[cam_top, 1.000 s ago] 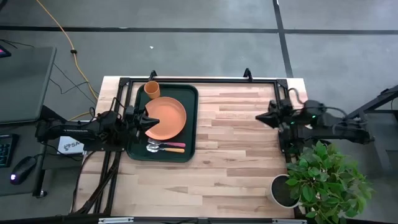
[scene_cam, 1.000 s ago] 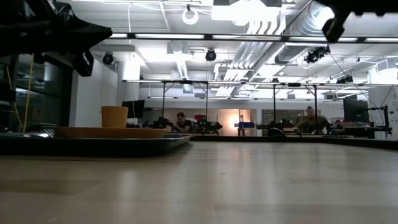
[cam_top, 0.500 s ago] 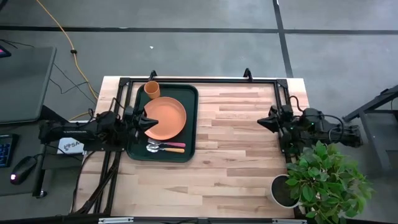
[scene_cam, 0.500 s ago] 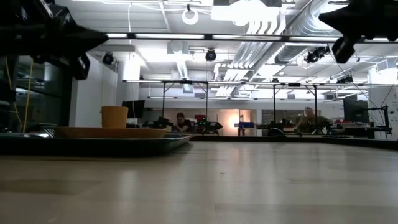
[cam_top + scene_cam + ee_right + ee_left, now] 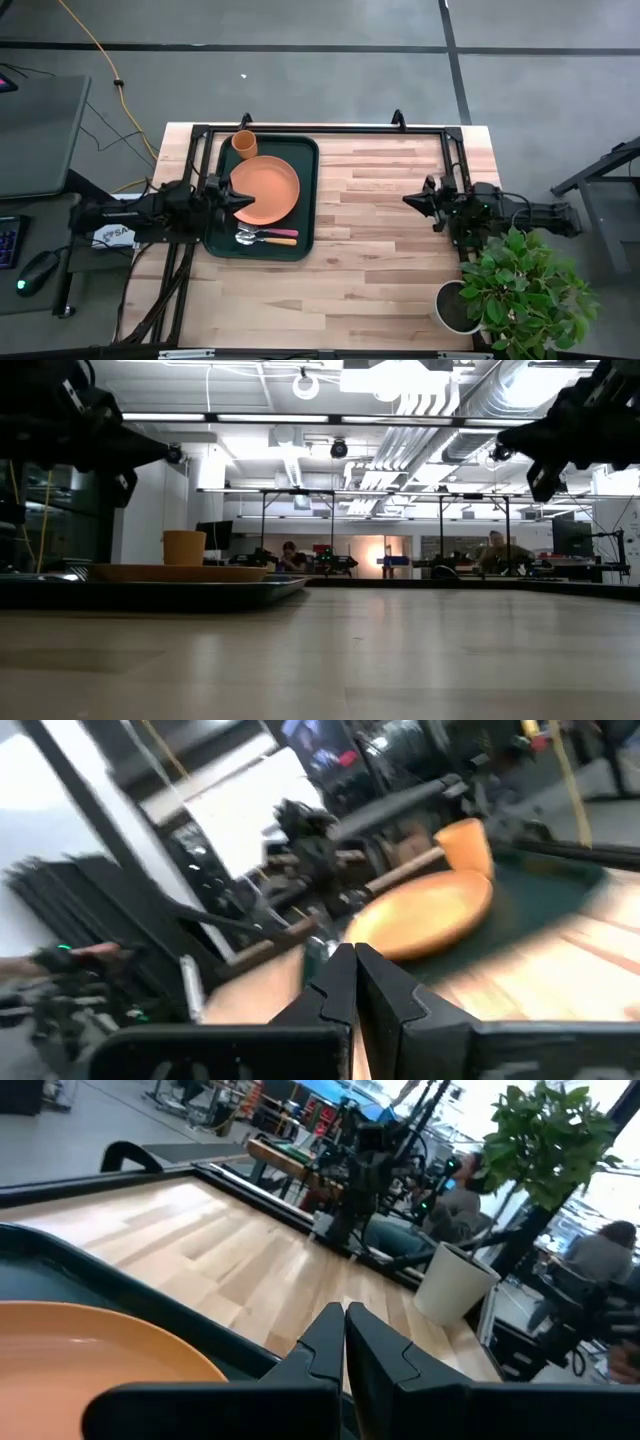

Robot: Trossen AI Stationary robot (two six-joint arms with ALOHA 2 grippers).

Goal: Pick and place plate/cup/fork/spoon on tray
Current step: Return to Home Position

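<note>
The dark green tray (image 5: 306,200) lies at the table's left. On it rest the orange plate (image 5: 268,188), the orange cup (image 5: 244,144) standing upright at its far left corner, and the pink-handled fork (image 5: 281,232) and orange-handled spoon (image 5: 283,241) side by side near its front rim. My left gripper (image 5: 243,198) is shut and empty, above the plate's left rim (image 5: 90,1345). My right gripper (image 5: 407,200) is shut and empty, above the bare wood at the table's right, pointing toward the tray (image 5: 540,885).
A white pot (image 5: 452,306) with a green plant (image 5: 525,285) stands at the table's near right corner, close to my right arm. Bare wood (image 5: 370,250) lies between the tray and the right arm. People sit in the room beyond the table.
My right gripper has come down and moved a little toward the table's left. My left gripper has drawn back slightly toward the table's left edge and come down. Both stay shut. The things on the tray have not moved.
</note>
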